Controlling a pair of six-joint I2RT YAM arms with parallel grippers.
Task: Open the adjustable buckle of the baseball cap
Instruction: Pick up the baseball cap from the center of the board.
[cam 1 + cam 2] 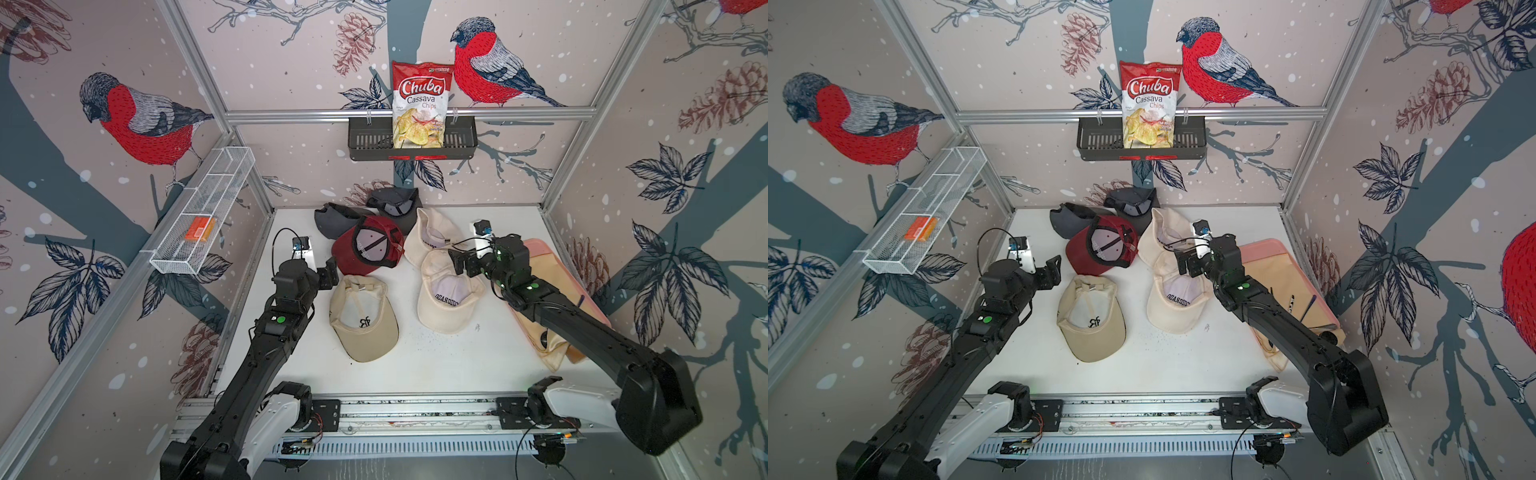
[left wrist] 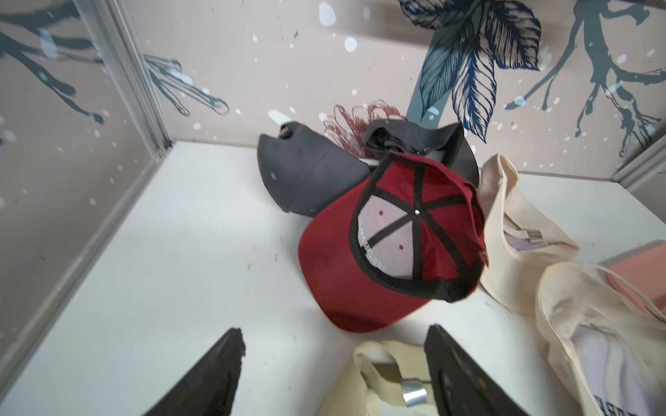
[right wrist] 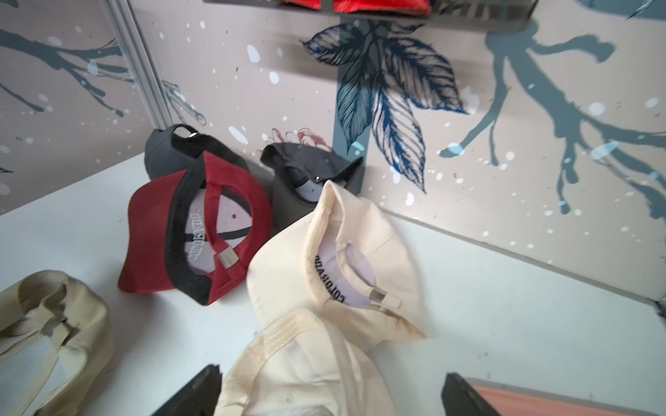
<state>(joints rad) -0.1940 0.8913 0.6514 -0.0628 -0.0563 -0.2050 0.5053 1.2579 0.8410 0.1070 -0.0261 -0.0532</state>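
Over the table (image 1: 457, 365), left gripper (image 2: 334, 333) and right gripper (image 3: 331, 374) both gape, holding nothing

Six baseball caps lie on the tabletop (image 1: 457, 365): two dark grey, the left dark grey cap (image 1: 332, 220) and the rear dark grey cap (image 1: 395, 201); one red cap (image 1: 353, 259); two cream, the rear cream cap (image 1: 430, 232) and the near cream cap (image 1: 446, 311); and one tan cap (image 1: 368, 340). One chips bag (image 1: 419, 104) stands in one black basket (image 1: 365, 143). One white wire basket (image 1: 174, 259) holds one orange packet (image 1: 199, 229). One pink tray (image 1: 538, 246) carries one yellowish cloth (image 1: 552, 274). There are two grippers, the left gripper (image 1: 331, 272) and the right gripper (image 1: 462, 264), with two fingers each.
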